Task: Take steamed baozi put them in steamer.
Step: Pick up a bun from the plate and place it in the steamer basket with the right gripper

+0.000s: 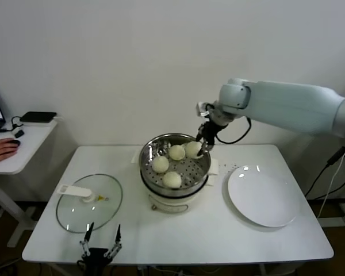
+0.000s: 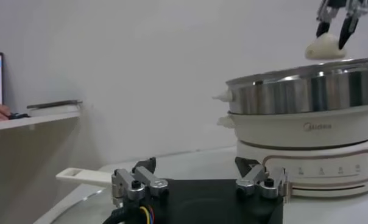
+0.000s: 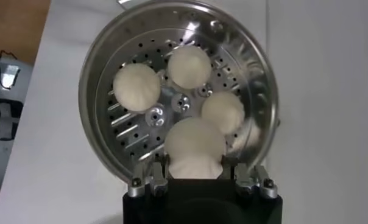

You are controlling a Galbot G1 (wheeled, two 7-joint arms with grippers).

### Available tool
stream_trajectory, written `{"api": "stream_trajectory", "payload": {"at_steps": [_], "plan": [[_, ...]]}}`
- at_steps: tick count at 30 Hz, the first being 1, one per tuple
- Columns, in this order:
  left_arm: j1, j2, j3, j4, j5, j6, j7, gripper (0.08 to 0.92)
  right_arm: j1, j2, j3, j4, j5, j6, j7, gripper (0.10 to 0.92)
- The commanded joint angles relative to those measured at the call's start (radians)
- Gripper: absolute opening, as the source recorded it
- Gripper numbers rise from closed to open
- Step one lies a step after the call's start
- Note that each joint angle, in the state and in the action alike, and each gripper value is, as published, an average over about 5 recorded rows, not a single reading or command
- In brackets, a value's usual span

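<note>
Baozi point(image 3: 194, 145) no. 4 between right gripper point(image 3: 196, 176) fingers, well parted, over steamer point(image 3: 257, 73); left gripper point(image 2: 199, 182) wide open, idle.

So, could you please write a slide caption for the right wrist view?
Right end effector holding the fourth baozi above the steamer, where three baozi already lie.

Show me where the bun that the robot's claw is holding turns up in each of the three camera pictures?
Head view: the held bun sits at the steamer's far right side, under the right gripper.
Left wrist view: the bun shows above the steamer's rim, top right, between dark fingertips.
Right wrist view: it fills the lower centre, nearest the camera.
Shared landmark: the shiny steamer.
</note>
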Motion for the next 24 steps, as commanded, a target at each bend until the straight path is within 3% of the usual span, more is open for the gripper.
{"api": "stream_trajectory", "payload": {"at_steps": [1, 17, 24], "plan": [[-0.003, -0.013, -0.002, 0.005, 0.001, 0.0, 0.0, 0.823, -0.182, 0.047, 0.057, -0.043, -0.102, -0.04, 0.046, 0.594], [-0.002, -0.011, -0.002, 0.004, 0.002, -0.002, -0.001, 0.823, -0.204, 0.046, 0.115, -0.069, -0.096, -0.063, 0.091, 0.645], [0.002, -0.012, -0.006, -0.003, 0.003, -0.001, 0.0, 0.823, 0.017, -0.008, 0.008, -0.007, 0.087, -0.039, 0.023, 0.791]]}}
